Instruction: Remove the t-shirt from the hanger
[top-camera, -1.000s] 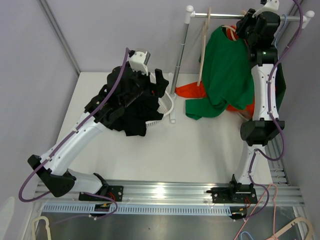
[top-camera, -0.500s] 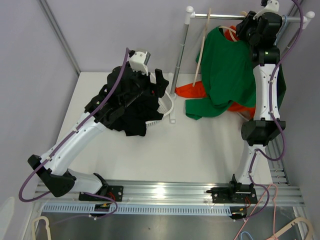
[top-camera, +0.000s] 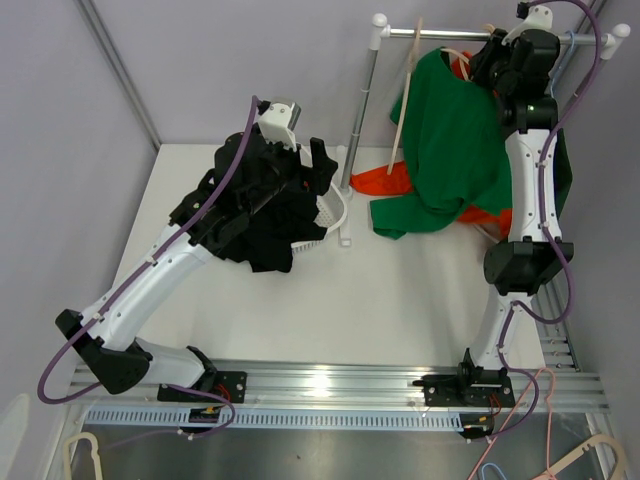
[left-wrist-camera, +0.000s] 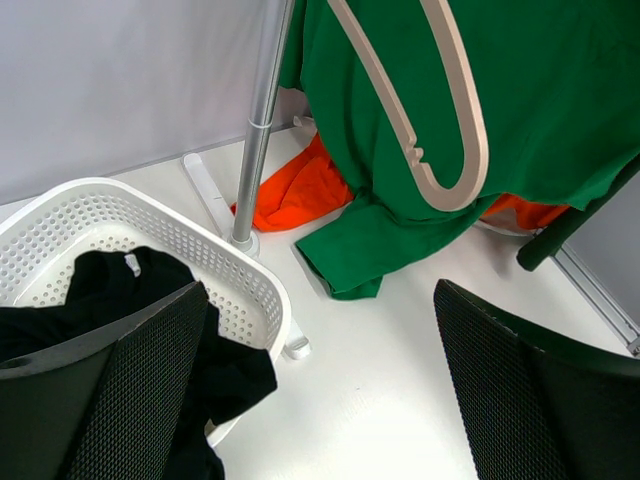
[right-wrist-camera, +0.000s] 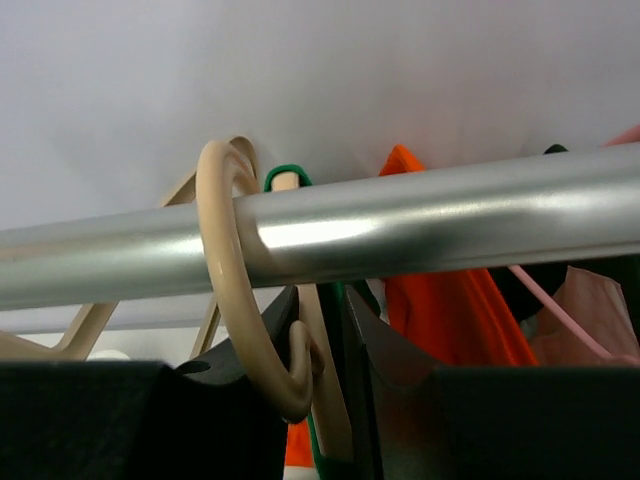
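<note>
Green t-shirt (top-camera: 455, 140) hangs over its hanger (right-wrist-camera: 322, 390) on the rail (right-wrist-camera: 450, 215) of the rack at the far right corner of the table (top-camera: 400, 300), its hem trailing onto an orange garment (left-wrist-camera: 300, 195) heaped by the rack's foot; judged from this, the removal has barely begun, with neck and shoulders yet to be slid clear. The right gripper (top-camera: 488, 55), raised to the rail, has its jaws narrowed on the hanger's neck just below the hook, with the green collar against them. The left gripper (left-wrist-camera: 318, 300) hovers wide and holding nothing over the white basket (left-wrist-camera: 90, 200) of black clothes (left-wrist-camera: 110, 290) toward the far left of the table. Against the view a second earlier, the right arm's wrist has edged down and toward the right edge, the shirt has shifted slightly with it, and the bare spare hanger (left-wrist-camera: 452, 196) beside the shirt, then hanging almost straight, now slants with its lower end swung out toward the rack's upright post. The left arm has not moved.
</note>
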